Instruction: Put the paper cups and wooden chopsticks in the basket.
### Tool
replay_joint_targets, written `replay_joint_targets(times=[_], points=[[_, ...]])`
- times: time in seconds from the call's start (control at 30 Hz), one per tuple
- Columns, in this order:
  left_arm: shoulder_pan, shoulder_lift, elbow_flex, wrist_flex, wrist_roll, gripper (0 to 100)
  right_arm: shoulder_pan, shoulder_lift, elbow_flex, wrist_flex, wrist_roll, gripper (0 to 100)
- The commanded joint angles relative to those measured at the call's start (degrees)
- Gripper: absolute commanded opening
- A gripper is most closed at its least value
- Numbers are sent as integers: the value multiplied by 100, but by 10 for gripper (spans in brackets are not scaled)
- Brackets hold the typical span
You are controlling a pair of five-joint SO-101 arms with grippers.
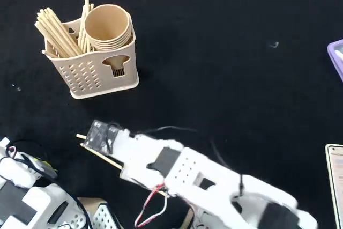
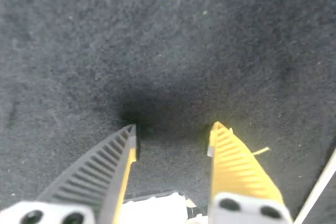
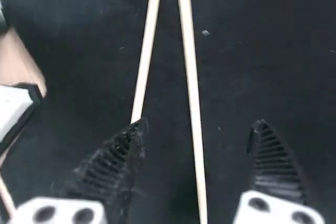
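1. On the black cloth [image 1: 214, 79], toward the far left of the high view, the basket [image 1: 102, 76] stood upright.
2. One compartment held a nested stack of paper cups [image 1: 107, 25]. The compartment beside it held a bundle of wooden chopsticks [image 1: 56, 33], leaning outward over the rim.
3. Two loose chopsticks [image 1: 99, 153] lay flat on the cloth nearer the arms, well apart from the basket, side by side and almost parallel.
4. The right gripper [image 1: 99, 135] hung low over that loose pair, its arm stretched in from the near right.
5. Right wrist view: the right gripper [image 3: 197, 127] had its jaws spread and gripped nothing. One loose stick [image 3: 186, 51] ran through the gap between the fingers. The other stick [image 3: 148, 51] ended at the tip of one finger; contact there could not be confirmed.
6. Left wrist view: the left gripper [image 2: 173, 128] was low over bare cloth, jaws spread, nothing between them.
7. A purple object [image 1: 336, 57] sat at the right edge of the high view; it could not be identified.
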Motion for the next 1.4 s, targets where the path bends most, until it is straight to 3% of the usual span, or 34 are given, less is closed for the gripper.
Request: replay_joint_targets(times=[0.0,0.23,0.43,0.63,0.8,1.0,1.2,1.37], points=[[84,70,110,-255,79,223,-264,1059,-180,-492,53,309],[84,70,110,-255,79,223,-475,2703,-1218,-431,-404,309],[84,70,110,-255,79,223,-554,3204,-1701,-202,-545,309],[84,70,110,-255,79,223,-26,3459,-1886,-141,-501,302],[84,70,110,-255,79,223,422,3670,-2114,352,-44,161],[84,70,110,-255,79,223,396,3767,-2079,624,387,15],[84,70,110,-255,79,223,422,3670,-2097,633,387,10],[84,70,110,-255,79,223,431,2730,-2044,1134,387,10]])
